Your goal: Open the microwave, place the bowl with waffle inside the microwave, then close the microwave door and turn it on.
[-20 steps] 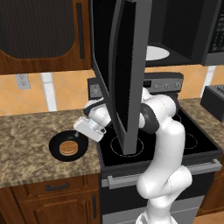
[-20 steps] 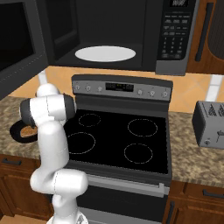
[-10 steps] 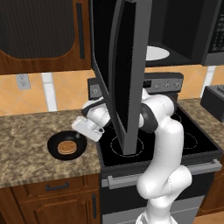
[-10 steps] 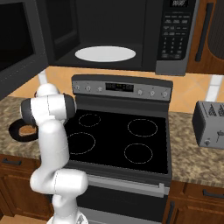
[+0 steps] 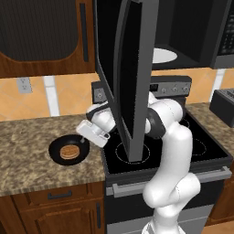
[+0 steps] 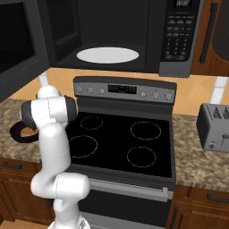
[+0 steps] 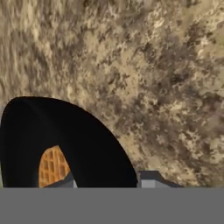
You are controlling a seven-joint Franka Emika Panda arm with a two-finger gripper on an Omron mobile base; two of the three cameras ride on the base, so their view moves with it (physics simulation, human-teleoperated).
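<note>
You have the microwave door [image 5: 130, 77] swung wide open, edge-on toward the left base camera, and the microwave [image 6: 112, 36] cavity shows its white turntable [image 6: 107, 55]. The bowl [image 5: 68, 151] sits on the granite table [image 5: 27, 151] left of the stove [image 6: 120, 143], with the waffle [image 5: 69, 152] lying flat inside it. Your hand [image 5: 85, 140] hangs low at the bowl's right rim, slightly above it. In the hand view the bowl [image 7: 57, 144] and waffle [image 7: 53, 166] lie at lower left, and the fingertips [image 7: 151, 179] stand parted, one over the bowl's inside, one over the table outside its rim, gripping the rim between them
</note>
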